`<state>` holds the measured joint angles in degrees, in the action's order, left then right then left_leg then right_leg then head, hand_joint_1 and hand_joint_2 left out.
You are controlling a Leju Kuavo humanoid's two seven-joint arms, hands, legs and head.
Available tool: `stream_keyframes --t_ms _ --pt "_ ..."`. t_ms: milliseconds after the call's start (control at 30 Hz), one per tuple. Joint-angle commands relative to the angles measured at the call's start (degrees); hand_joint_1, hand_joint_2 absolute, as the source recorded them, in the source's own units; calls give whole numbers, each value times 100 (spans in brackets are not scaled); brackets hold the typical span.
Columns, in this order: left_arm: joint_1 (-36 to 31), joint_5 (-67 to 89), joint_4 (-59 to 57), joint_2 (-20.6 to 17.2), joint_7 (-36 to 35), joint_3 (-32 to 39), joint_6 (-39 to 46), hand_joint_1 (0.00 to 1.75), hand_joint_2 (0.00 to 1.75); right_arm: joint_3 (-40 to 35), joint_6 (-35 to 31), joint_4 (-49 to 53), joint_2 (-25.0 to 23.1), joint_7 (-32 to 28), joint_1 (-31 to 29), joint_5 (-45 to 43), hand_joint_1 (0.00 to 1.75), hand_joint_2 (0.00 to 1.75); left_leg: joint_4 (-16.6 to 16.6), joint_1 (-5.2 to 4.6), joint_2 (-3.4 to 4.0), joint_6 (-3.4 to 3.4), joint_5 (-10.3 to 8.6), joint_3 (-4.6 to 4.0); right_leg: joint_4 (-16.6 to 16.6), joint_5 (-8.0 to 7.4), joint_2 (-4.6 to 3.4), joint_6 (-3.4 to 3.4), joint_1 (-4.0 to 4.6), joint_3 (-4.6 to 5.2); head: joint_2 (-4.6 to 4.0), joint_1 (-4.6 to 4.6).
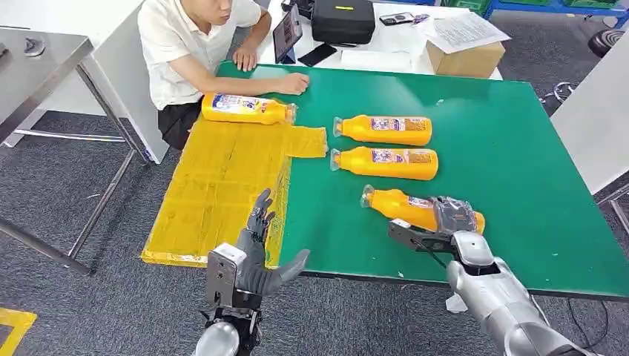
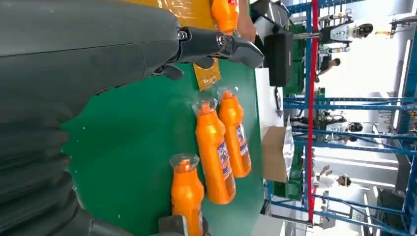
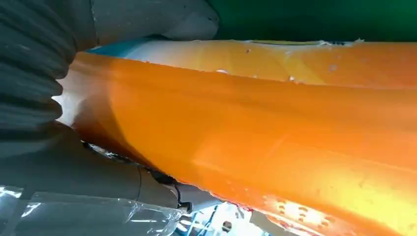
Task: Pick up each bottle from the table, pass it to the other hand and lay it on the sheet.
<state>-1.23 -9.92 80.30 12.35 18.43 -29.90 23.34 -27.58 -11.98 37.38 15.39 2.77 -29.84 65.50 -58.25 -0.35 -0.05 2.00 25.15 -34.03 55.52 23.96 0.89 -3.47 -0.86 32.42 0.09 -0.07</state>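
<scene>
At seven o'clock the left hand (image 1: 256,256) is waiting over the yellow sheet (image 1: 215,185), fingers released and spread, seemingly ready for the handover; at eleven o'clock one bottle (image 1: 248,109) is already lying there; at five o'clock the right hand (image 1: 445,222) is grasping the nearest bottle (image 1: 400,207), lying on the green tabletop (image 1: 519,163).

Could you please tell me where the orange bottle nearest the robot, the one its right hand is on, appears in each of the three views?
Head view: the nearest bottle lies right of centre, near the table's front edge, under the right hand.
Left wrist view: along the bottom edge, cap pointing up.
Right wrist view: it spans most of the picture, very close.
Shared landmark: the green table, seen as and.
</scene>
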Motion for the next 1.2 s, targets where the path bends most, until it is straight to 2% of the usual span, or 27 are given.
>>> stream_keyframes --t_ms 33,100,167,200,233,267,367,433,467,567,700,933,1067,1200 --pt "-172 -61 -126 -203 45 41 -98 0 175 633 860 1089 214 -1867 914 -2154 175 175 7 5 -14 -10 -1 9 -8 3 11 11 5 -13 0 2" --pt "-315 -199 -357 -143 165 18 -39 0 175 960 1246 1560 -100 -2649 1233 -3236 175 175 10 9 -14 -13 0 14 -11 3 11 13 9 -20 0 2" --pt "-374 -465 -597 -5 178 127 125 0 175 1032 1337 2025 -518 -2971 1381 -3747 175 175 9 11 -12 -11 -1 16 -11 2 10 11 12 -21 0 2" --pt "-396 -683 -720 44 137 167 136 0 175 1001 1332 2268 -694 -3000 1420 -3884 175 175 19 18 -5 -20 -1 28 -22 -1 0 21 18 -32 0 9" --pt "-393 -928 -813 85 72 205 91 0 175 921 1286 2504 -844 -3026 1429 -3942 175 175 17 25 50 -20 11 39 -22 -11 -49 21 24 -28 0 2" --pt "-399 -1198 -900 100 75 202 58 0 175 829 1220 2756 -951 -3015 1452 -4035 175 175 21 19 48 -27 12 39 -18 -9 -43 23 18 -28 0 7" --pt "-421 -1373 -910 23 176 56 131 0 175 654 1174 2922 -893 -2777 1435 -4135 175 175 20 19 97 -46 21 51 -2 -11 -100 35 18 -11 0 -2" --pt "-425 -1403 -887 4 178 32 151 0 175 659 1163 2885 -845 -2790 1435 -4183 175 175 5 13 48 -37 14 30 10 -3 -48 29 12 -4 0 2" --pt "-427 -1405 -881 1 178 29 155 0 175 672 1160 2877 -829 -2804 1441 -4199 175 175 5 22 64 -33 13 27 6 -2 -61 26 21 -3 0 2" --pt "-373 -1952 -849 48 91 92 182 0 175 638 1016 3235 -1007 -3252 1492 -4386 175 175 6 18 51 -33 2 2 11 -2 -53 24 17 18 0 -2" --pt "-375 -2536 -845 -81 -87 -184 86 0 175 271 743 3940 -1183 -3101 1525 -4452 175 175 2 15 69 -29 4 -21 22 -6 -71 28 11 40 0 2" --pt "-630 -2138 -904 -218 137 -751 81 0 175 -281 770 3228 -1287 -2870 1064 -4523 175 175 4 12 56 -30 -1 -34 17 -8 -56 31 11 51 0 0" --pt "-797 -1883 -1114 -160 35 -771 71 0 175 -814 871 2640 -1399 -2576 701 -4177 175 175 6 10 63 -29 -4 -40 17 -13 -63 29 8 57 0 0" --pt "-764 -1802 -1046 -149 46 -747 29 0 175 -909 894 2535 -1418 -2546 659 -4194 175 175 10 12 54 -29 -4 -33 12 -11 -53 30 10 48 0 2"
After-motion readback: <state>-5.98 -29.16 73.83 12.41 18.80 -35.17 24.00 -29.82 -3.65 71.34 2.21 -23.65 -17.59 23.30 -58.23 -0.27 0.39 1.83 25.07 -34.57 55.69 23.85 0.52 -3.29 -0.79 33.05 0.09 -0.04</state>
